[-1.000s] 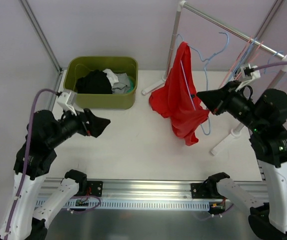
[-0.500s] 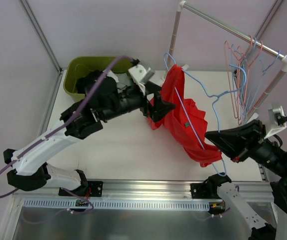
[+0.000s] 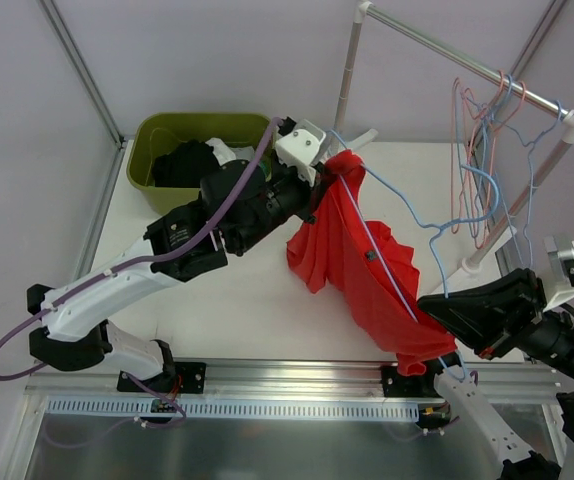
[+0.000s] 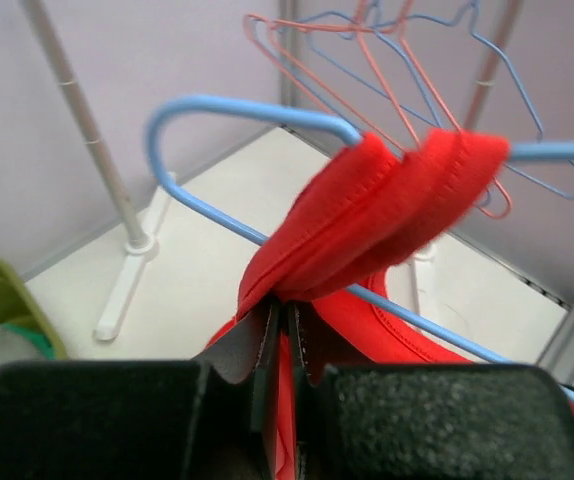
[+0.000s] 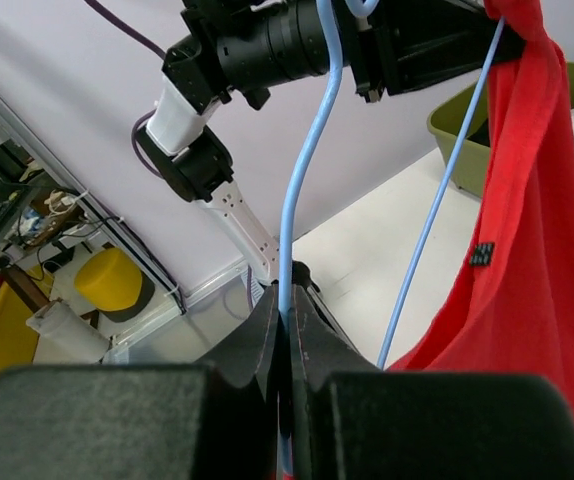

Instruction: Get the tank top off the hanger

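Observation:
The red tank top (image 3: 352,265) hangs on a light blue wire hanger (image 3: 370,230) slung slantwise between my two arms. My left gripper (image 3: 325,182) is shut on the tank top's upper strap. In the left wrist view the jaws (image 4: 287,325) pinch the red fabric just below where the bunched strap (image 4: 387,200) wraps the hanger's shoulder (image 4: 237,105). My right gripper (image 3: 435,312) is at the near right and is shut on the hanger. In the right wrist view the blue wire (image 5: 312,150) runs up out of the closed jaws (image 5: 285,310), with the tank top (image 5: 532,250) to the right.
A green bin (image 3: 139,140) with dark and pale clothes stands at the back left. A garment rack (image 3: 437,45) crosses the back right, with several blue and pink wire hangers (image 3: 487,130) on it. Its feet rest on the white tabletop (image 3: 217,290).
My left gripper has closed on the tank top's strap. The garment now hangs stretched further along the hanger. The right gripper has shifted toward the near side and a little right.

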You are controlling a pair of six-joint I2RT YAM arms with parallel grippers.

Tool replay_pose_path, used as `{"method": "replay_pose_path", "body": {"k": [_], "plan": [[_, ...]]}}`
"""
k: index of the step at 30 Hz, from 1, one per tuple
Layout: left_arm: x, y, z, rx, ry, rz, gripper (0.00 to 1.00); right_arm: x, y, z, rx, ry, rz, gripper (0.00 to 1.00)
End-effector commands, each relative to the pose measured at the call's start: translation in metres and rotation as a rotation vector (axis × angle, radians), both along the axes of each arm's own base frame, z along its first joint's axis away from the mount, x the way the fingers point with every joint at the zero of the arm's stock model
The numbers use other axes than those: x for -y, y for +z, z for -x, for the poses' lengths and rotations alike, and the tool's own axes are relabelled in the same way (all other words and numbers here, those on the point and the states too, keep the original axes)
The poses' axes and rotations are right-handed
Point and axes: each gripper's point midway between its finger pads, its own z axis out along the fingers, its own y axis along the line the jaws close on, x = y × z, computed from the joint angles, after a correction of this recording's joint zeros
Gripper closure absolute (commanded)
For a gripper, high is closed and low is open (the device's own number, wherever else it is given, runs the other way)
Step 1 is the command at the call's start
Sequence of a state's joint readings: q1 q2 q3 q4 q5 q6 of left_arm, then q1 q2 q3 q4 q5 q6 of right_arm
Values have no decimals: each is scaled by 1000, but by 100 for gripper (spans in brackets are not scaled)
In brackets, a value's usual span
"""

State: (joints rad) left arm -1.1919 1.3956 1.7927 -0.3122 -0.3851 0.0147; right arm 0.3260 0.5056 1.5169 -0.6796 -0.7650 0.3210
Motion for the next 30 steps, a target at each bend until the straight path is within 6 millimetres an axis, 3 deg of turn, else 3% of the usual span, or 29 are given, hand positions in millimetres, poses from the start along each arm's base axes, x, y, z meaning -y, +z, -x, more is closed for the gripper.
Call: {"method": "replay_pose_path", "body": {"k": [1, 6, 10, 13, 14, 16, 17, 20, 21, 23, 24, 26, 27, 28, 30], "plan": [[-52, 44, -10, 37, 194, 141, 100, 4, -16, 6, 40, -3, 69, 100], [-91, 37, -31, 27, 432, 136, 100, -2, -38, 46, 150, 199, 132, 100], [-111, 31, -34, -6, 504, 176, 100, 8, -43, 69, 281, 172, 133, 100], [-105, 16, -28, -32, 442, 173, 100, 13, -35, 70, 352, 115, 113, 100], [-94, 11, -22, -53, 372, 182, 100, 15, -36, 70, 366, 94, 99, 100], [-77, -23, -7, -114, 245, 152, 100, 18, -20, 62, 407, 26, 32, 100], [-57, -31, 13, -151, 86, 149, 100, 20, -17, 61, 417, 1, 2, 100], [-26, -61, 57, -268, -189, 141, 100, 21, -1, 29, 406, -85, -120, 100], [-19, -68, 68, -301, -250, 139, 100, 22, 7, 9, 414, -137, -176, 100], [-4, -92, 92, -388, -377, 122, 100, 20, 18, -7, 403, -146, -255, 100], [2, -97, 109, -424, -463, 110, 100, 22, 38, -17, 465, -173, -322, 100], [10, -120, 124, -490, -496, 77, 100, 20, 41, -47, 456, -217, -363, 100], [11, -128, 123, -508, -470, 71, 100, 25, 55, -55, 506, -257, -410, 100], [10, -146, 120, -550, -431, 58, 100, 22, 55, -80, 480, -291, -409, 100], [4, -167, 104, -577, -304, 60, 100, 27, 73, -97, 550, -353, -448, 100]]}}
